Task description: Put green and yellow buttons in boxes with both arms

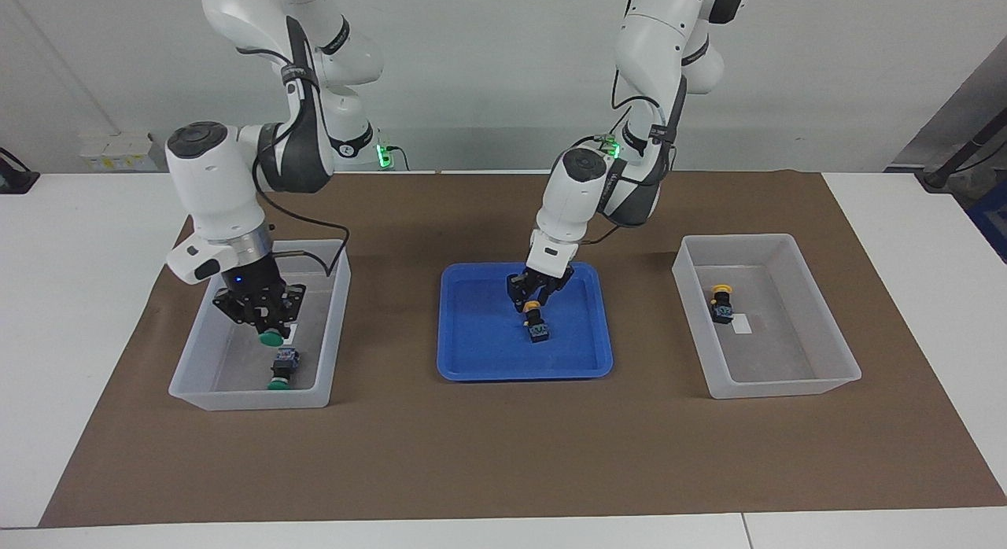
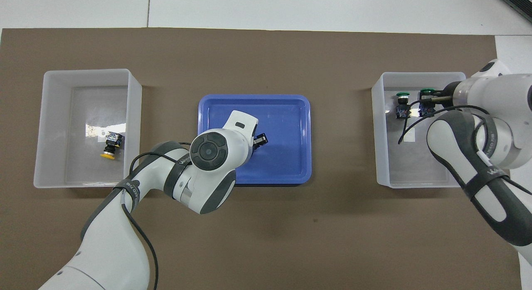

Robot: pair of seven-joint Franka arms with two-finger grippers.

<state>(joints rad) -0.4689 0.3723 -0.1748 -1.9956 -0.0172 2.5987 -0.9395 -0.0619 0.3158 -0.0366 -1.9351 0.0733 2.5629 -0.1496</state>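
Note:
My right gripper (image 1: 266, 322) is well above the floor of the box (image 1: 340, 313) at the right arm's end, shut on a green button (image 1: 271, 338), which also shows in the overhead view (image 2: 427, 103). A second green button (image 1: 282, 370) lies on that box's floor beside it. My left gripper (image 1: 535, 296) is down in the blue tray (image 1: 488, 352), open, its fingers either side of the cap end of a yellow button (image 1: 537, 322). The arm hides this button in the overhead view. Another yellow button (image 1: 721, 303) lies in the box (image 1: 818, 297) at the left arm's end.
A brown mat (image 1: 503, 455) covers the middle of the white table, and the tray and both boxes stand on it. The tray holds only the one yellow button.

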